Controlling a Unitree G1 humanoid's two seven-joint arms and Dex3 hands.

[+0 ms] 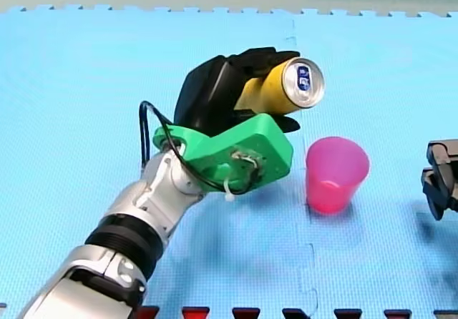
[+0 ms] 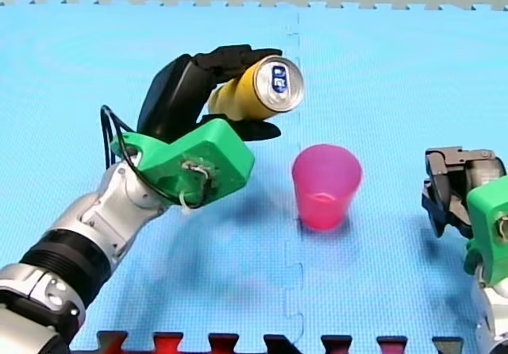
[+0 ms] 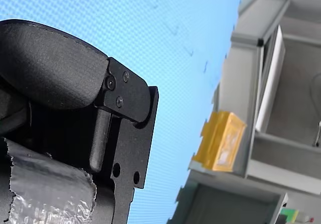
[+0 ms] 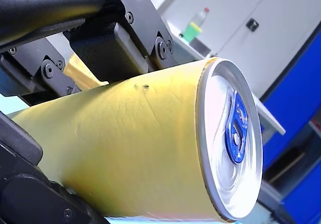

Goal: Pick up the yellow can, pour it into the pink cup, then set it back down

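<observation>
My left hand (image 1: 257, 83) is shut on the yellow can (image 1: 283, 86), holding it in the air, tipped nearly on its side. The can's silver top with a blue tab (image 2: 279, 80) points toward the right, above and to the left of the pink cup (image 2: 325, 186). The cup (image 1: 335, 174) stands upright on the blue mat. In the second wrist view the yellow can (image 4: 140, 153) lies between black fingers (image 4: 105, 45). My right hand (image 2: 452, 191) is low at the right edge, away from the cup, holding nothing.
Blue foam mat (image 1: 86, 90) covers the whole work surface, with a seam running down the middle. In the first wrist view a yellow box (image 3: 220, 141) sits on a grey shelf beyond the mat's edge.
</observation>
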